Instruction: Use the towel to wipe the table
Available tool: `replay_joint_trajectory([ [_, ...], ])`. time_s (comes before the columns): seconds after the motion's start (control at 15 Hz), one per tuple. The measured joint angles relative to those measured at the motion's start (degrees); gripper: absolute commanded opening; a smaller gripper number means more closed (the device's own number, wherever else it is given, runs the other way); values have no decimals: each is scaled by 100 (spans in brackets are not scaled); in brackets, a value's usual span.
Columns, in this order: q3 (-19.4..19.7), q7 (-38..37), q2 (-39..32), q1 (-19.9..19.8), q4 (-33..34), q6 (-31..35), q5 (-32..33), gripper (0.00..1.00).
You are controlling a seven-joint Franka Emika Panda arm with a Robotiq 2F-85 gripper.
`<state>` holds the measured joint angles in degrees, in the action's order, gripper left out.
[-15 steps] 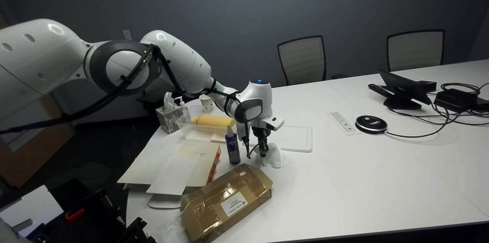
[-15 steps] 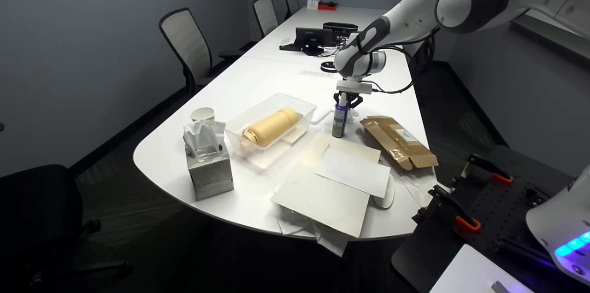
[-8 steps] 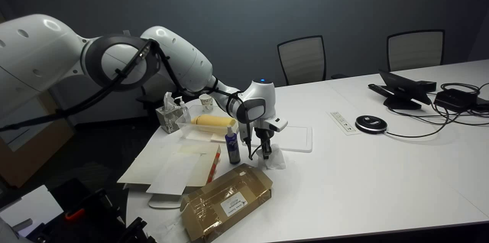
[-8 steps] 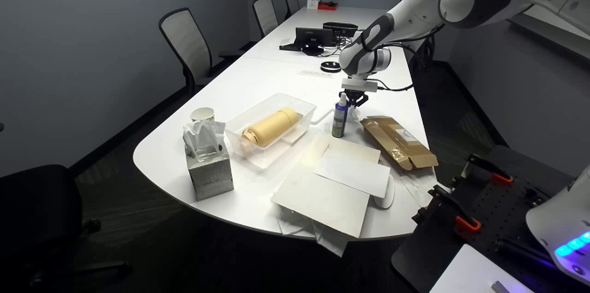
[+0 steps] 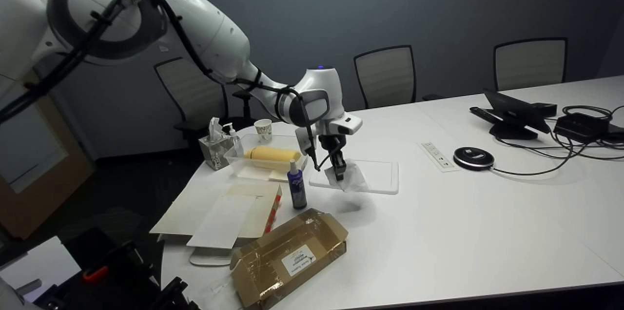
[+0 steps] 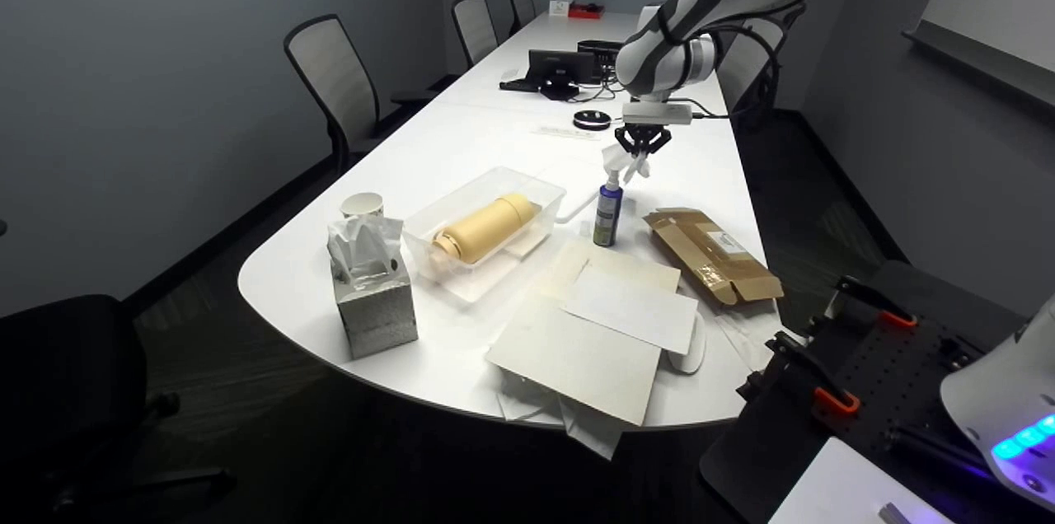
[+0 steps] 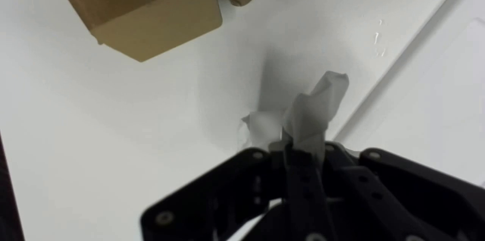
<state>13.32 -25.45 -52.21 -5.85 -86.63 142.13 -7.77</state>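
Grey wall (image 5: 453,8) behind, big white worktop (image 5: 463,237) in front. I've got the gripper (image 7: 305,152) pinched narrow on a bunched fold of the towel (image 7: 316,110), loose ends flopping past its tips. In an exterior view a shadow (image 5: 350,205) sits on the worktop below the towel & apart from it, so I read it as up in the air, not wiping atm.

What could go wrong: mainly the hold. Towel looks thin and imo only a small bit is gripped, so friction on a wipe could prob. tug it out. Wrist view shows a few shiny drops (image 7: 376,38) on the worktop; if they're liquid, the towel could get soggy & drag. Come down too far and the gripper's tips may scrape b/c there's so little padding under them; too shallow and only the ends brush. Spray bottle (image 5: 297,188) stands upright nearby, not touching; a sweep that way could topple it. Edge of the flat white lid (image 5: 385,177) might snag a corner, and the cardboard box (image 5: 292,259) could get shoved if I swing wide.

Position: towel's partly b/w the gripper's tips, rest hanging loose below, per both exterior views. In the wrist view one fold sticks out ahead of the tips, a smaller corner shows to its left; lid's off right, box upper left.
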Motion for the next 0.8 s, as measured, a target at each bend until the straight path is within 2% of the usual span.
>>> replay_joint_trajectory([
  [0.4,20,508,1517,525,-1494,498,818,0],
  [0.6,-216,864,2264,785,-2198,572,1147,0],
  [0.8,-617,1062,2848,1072,-2723,564,1406,0],
])
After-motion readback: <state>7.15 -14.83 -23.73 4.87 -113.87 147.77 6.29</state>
